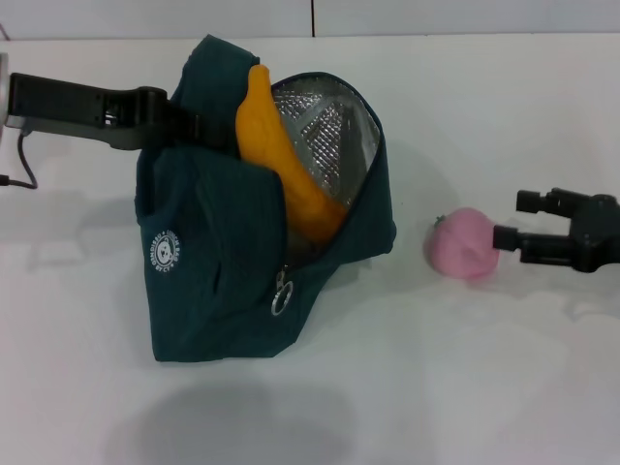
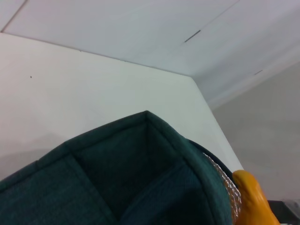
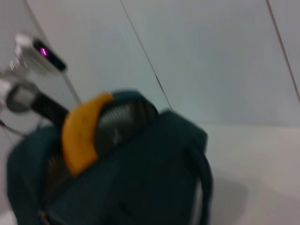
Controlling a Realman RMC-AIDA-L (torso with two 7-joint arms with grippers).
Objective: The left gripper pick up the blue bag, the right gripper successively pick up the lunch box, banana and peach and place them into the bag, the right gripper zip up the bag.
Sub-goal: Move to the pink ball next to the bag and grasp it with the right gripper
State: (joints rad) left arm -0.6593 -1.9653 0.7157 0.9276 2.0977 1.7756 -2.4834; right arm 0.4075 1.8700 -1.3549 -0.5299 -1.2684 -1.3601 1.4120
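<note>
Banana in blue bag (unzipped)

At the upper left of the head view, the left gripper is matte black and blocky, on a black arm with a silver cylindrical wrist and a thin dark cable. At mid-right, the right gripper shows black, angular fingers with knob-like joints.
</note>
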